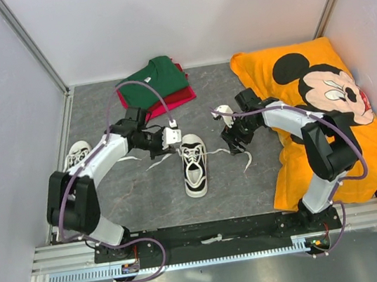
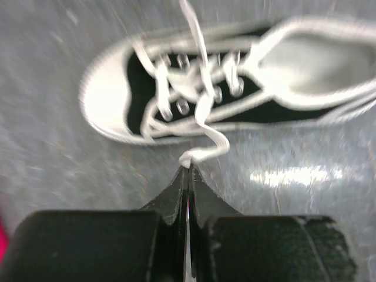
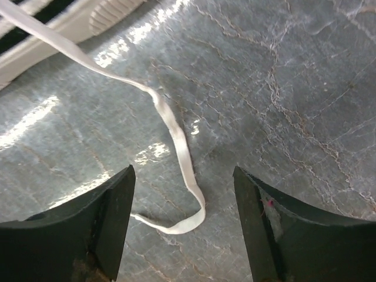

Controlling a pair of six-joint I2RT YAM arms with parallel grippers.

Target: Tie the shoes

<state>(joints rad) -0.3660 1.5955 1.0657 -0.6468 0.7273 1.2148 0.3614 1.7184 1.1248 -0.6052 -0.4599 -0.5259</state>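
**Operator:** Shoes: where do they sit for me?

**Spotter:** The middle shoe lies on the desk with its toe pointing away from you. The other shoe is well off to its left, by the wall, with your left arm right beside it.

**Operator:** And my jaws?

**Spotter:** Your left jaws sit just left of the middle shoe's toe, pressed together. In the left wrist view the left lace curls down from the eyelets and runs right into their tips. It looks pinched there, though that picture is blurred. Your right jaws hover just right of the middle shoe, spread and low over the desk. A slack loop of the right lace lies between them, touching neither side.

**Operator:** So which step is this?

**Spotter:** Gathering the two lace ends, I'd say. Nothing is crossed or knotted yet, and only the right lace trails loose beside the middle shoe.

**Operator:** What does the next move need?

**Spotter:** Lower your right jaws and close them on that loop, with the lace well inside rather than at the tips. After that you will want both ends lifted and carried across the tongue for the first cross. Pull gently, because the shoe looks light and may slide or twist on the smooth desk. If your left pinch is as shallow as it looks, the flat lace could slip out, so check it before you pull.
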